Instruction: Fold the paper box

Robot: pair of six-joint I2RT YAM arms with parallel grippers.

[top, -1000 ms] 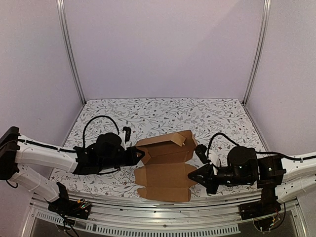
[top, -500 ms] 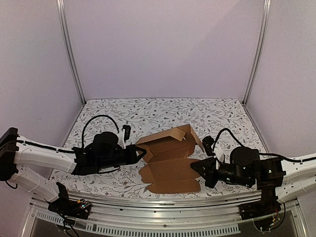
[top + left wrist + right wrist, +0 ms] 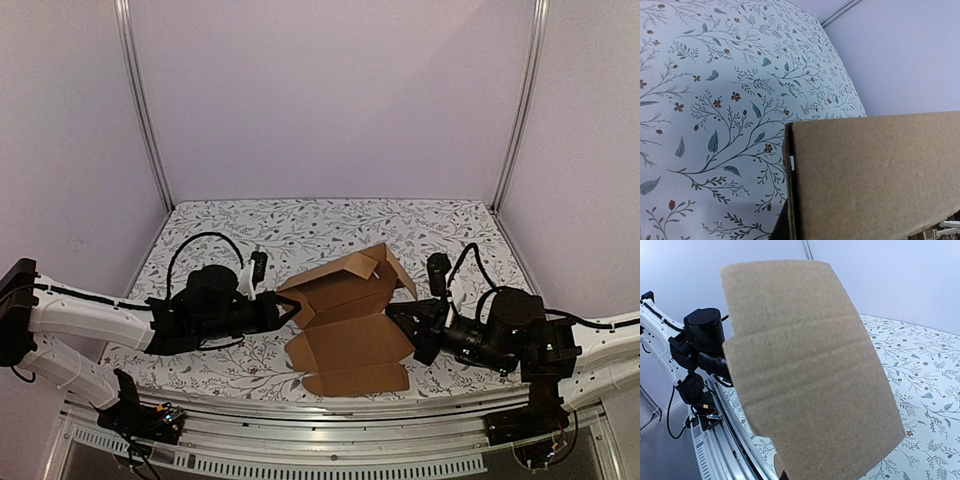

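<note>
The paper box [image 3: 345,325] is a brown cardboard sheet, partly folded, held up above the middle of the flowered table; its back flaps stand up and its front panel hangs down. My left gripper [image 3: 287,310] is shut on the box's left edge. In the left wrist view the cardboard [image 3: 875,175] fills the lower right, with one dark finger [image 3: 781,226] along its edge. My right gripper [image 3: 408,333] is shut on the box's right side. In the right wrist view the raised cardboard flap [image 3: 810,370] covers the jaws.
The flowered table cover [image 3: 330,225] runs back to the pale rear wall, with metal posts [image 3: 140,110] at the corners. A metal rail [image 3: 330,415] runs along the near edge. The left arm [image 3: 702,340] shows beyond the flap in the right wrist view.
My right gripper has moved back and up, taking the box's right side with it. The front panel has shifted right and turned, and the back flaps stand higher. My left gripper has hardly moved.
</note>
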